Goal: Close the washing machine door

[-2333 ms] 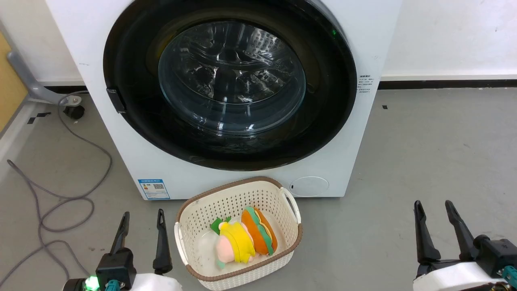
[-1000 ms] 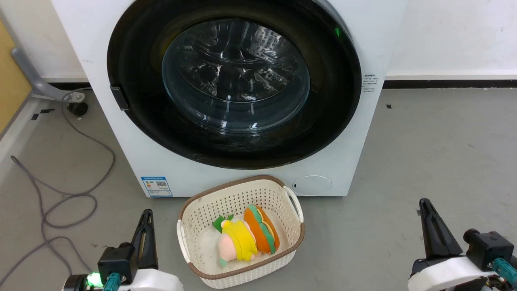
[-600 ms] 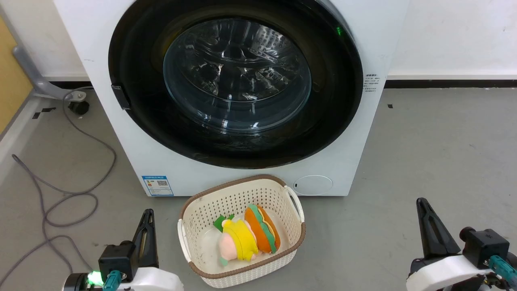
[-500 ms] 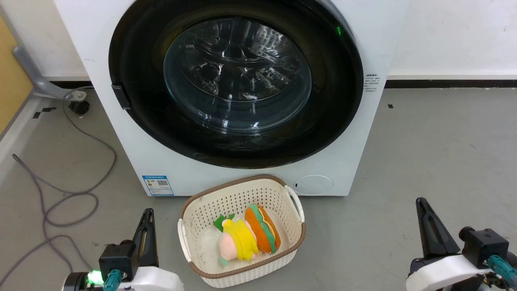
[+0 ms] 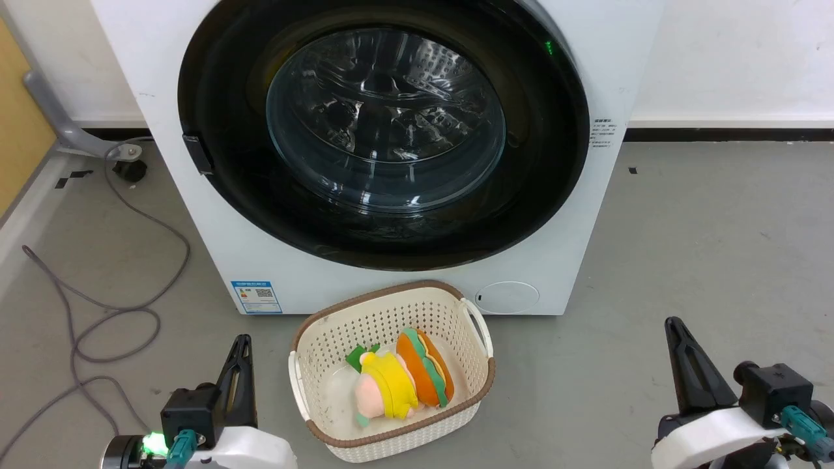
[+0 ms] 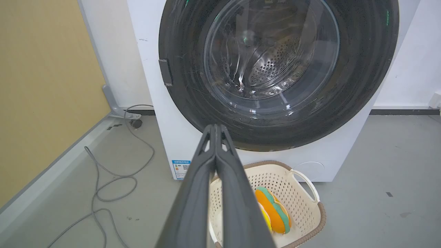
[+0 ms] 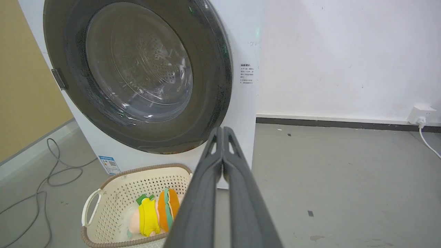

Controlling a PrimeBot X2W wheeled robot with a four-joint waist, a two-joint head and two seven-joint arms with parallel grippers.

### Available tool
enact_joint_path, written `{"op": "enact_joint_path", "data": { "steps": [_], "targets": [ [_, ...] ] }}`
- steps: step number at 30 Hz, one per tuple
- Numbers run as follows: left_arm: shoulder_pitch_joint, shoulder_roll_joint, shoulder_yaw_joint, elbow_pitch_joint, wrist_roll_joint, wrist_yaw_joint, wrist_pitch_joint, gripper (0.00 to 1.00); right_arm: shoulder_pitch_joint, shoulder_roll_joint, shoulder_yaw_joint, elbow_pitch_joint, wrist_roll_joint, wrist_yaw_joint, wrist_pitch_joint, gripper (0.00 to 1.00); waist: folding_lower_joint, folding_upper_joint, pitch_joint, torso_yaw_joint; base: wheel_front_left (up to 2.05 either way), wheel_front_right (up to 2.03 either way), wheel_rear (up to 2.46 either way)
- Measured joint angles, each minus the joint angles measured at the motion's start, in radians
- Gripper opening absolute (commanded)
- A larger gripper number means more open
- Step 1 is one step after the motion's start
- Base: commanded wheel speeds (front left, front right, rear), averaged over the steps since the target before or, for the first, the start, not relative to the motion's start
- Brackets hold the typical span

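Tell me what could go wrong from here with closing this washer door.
The washing machine door looks flush with the washing machine, but a latch cannot be confirmed; it might swing open. The basket sits right below the door, so a gripper reaching in to press could bump it. The grey cable loops on the floor near the left gripper; rolling that way could snag it.

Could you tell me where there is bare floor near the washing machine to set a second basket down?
The widest bare floor lies right of the washing machine, between it and the right gripper. Left is crowded: a grey cable loops there. The basket blocks the front.
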Motion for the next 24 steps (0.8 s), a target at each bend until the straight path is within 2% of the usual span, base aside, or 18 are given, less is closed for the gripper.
{"op": "enact_joint_path", "data": {
  "steps": [24],
  "targets": [
    [-0.01,0.0,0.003,-0.019,0.011,-0.02,0.047,0.0,0.0,0.0,0.017,-0.031,-0.028,0.0,0.048,0.0,0.0,0.0,0.004,0.008,0.0,0.0,0.0]
  ]
}}
